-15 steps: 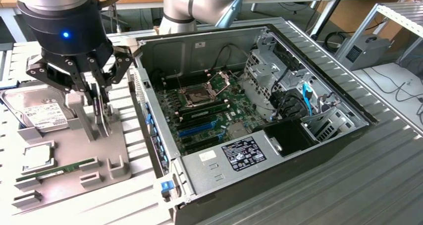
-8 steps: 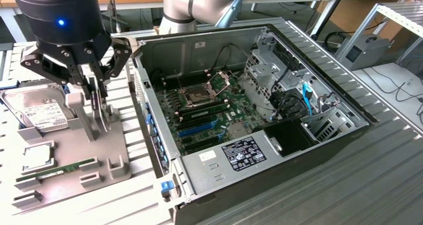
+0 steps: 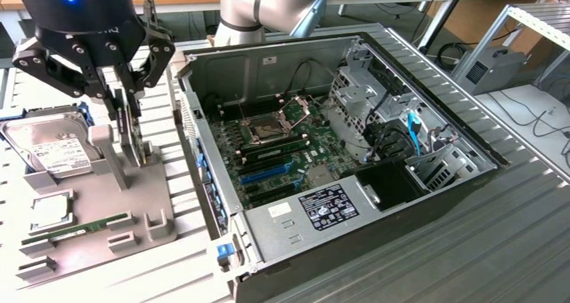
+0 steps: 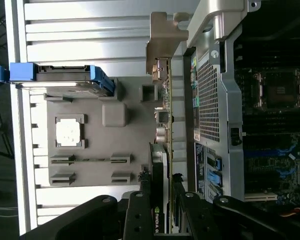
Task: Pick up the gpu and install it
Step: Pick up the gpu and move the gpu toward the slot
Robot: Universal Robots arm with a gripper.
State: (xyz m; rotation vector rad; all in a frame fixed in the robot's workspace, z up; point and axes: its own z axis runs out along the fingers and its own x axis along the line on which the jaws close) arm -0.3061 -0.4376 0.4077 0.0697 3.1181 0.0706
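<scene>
One gpu (image 3: 133, 139) stands upright on edge at the grey holder tray (image 3: 151, 189), on the tray's side that faces the open computer case (image 3: 428, 96). The gripper (image 3: 127, 113) comes down over it, jaws opening around the card's two faces. I cannot tell whether the card's lower edge sits in the tray's slot.

Seen edge-on in the wrist view, the card is a thin green board with a black cooler carrying lettering. A finger (image 4: 142, 205) is on either side, and the silver end bracket (image 4: 162, 45) is at the far end from the gripper.

The exterior view gives the tray's other contents: a hard drive (image 3: 53, 149) at the tray's far side from the case, a square processor chip (image 3: 51, 209) and a narrow RAM stick (image 3: 76, 228). It also shows the motherboard (image 3: 267, 149) lying inside the case beside the tray.
</scene>
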